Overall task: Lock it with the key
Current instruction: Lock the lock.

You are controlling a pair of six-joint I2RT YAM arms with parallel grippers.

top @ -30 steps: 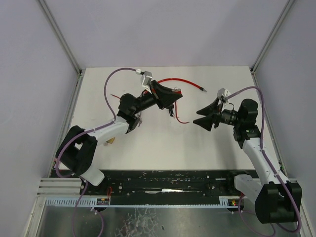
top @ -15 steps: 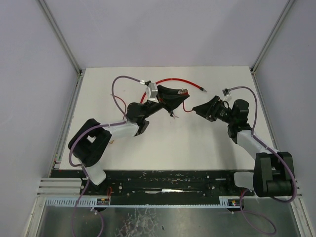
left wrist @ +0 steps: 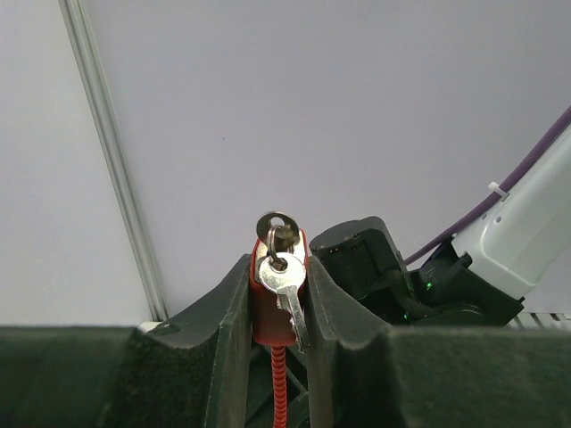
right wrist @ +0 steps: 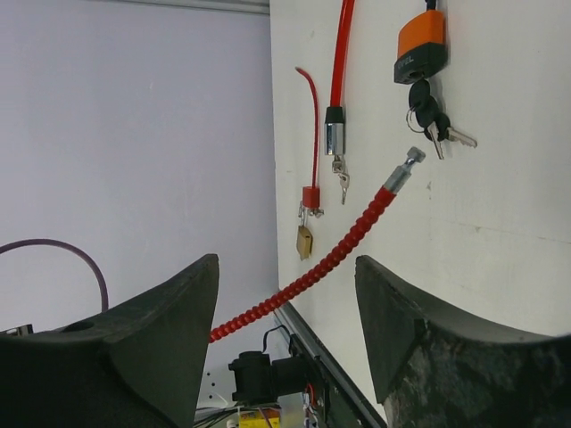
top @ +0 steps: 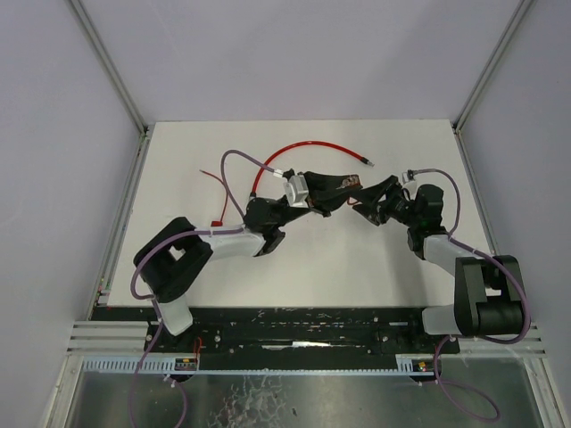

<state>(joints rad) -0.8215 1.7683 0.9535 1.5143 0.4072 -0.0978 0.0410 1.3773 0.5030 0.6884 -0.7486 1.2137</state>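
Left gripper (left wrist: 278,278) jaws clamped on red cable lock (left wrist: 266,314), key (left wrist: 281,234) standing above them; right gripper (right wrist: 285,308) jaws apart, empty. We judge pre-grasp step: next, pinch the cable's free end.

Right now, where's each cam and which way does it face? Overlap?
Top external: above, behind the bases, looking down at the table; left arm, right arm show.
Left wrist: on left gripper, facing the wall level; fingers clamp the red lock.
Right wrist: on right gripper, rolled sideways, facing the tabletop; open fingers show.
Shared: top and right wrist both see the red coiled cable.
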